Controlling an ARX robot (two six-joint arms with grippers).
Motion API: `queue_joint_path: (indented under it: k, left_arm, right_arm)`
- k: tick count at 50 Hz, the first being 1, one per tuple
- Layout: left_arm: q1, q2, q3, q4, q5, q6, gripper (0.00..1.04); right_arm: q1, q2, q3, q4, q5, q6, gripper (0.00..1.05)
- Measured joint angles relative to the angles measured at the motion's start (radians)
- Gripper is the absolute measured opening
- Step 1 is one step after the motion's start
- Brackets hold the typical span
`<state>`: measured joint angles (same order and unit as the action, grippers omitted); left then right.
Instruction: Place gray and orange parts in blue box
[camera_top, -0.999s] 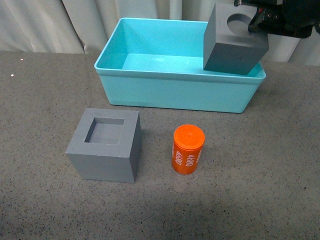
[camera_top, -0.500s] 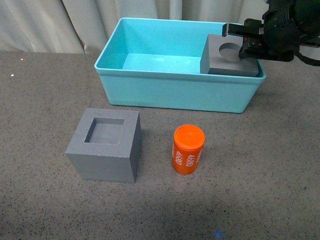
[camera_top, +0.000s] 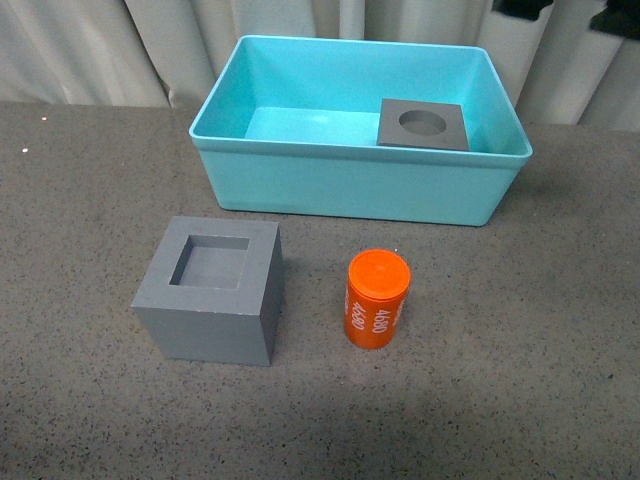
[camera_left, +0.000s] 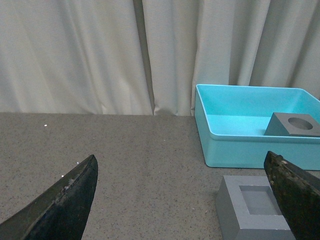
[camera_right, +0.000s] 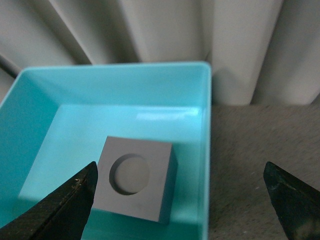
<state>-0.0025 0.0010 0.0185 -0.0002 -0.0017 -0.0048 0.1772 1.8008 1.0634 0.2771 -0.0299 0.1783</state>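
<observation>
Round-recess gray cube (camera_top: 423, 124) lies in the blue box (camera_top: 350, 190), at its right end.
The box sits far back, before a pale curtain (camera_top: 80, 50). Nearer stand the square-recess gray cube (camera_top: 210, 290), left, and the orange cylinder (camera_top: 377, 298), apart. The right gripper (camera_right: 180, 172) hangs above the boxed cube, jaws spread wide, empty. The left gripper (camera_left: 181, 156) gapes too, holding nothing.

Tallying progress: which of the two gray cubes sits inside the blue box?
The cube with the round recess rests in the blue box; the cube with the square recess stands outside it on the table.
</observation>
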Motion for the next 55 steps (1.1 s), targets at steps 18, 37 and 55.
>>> queue_joint_path:
  k: [18, 37, 55]
  left_arm:
    - [0.000, 0.000, 0.000, 0.000, 0.000, 0.000, 0.98]
    - [-0.061, 0.661, 0.229, 0.129, -0.196, -0.223, 0.98]
    - [-0.157, 1.373, 0.518, 0.200, -0.009, -0.270, 0.98]
  right_arm:
    - [-0.010, -0.381, -0.410, 0.113, -0.011, -0.124, 0.95]
    - [-0.016, -0.414, -0.431, 0.113, 0.003, -0.153, 0.95]
    - [-0.016, -0.414, -0.431, 0.113, 0.003, -0.154, 0.95]
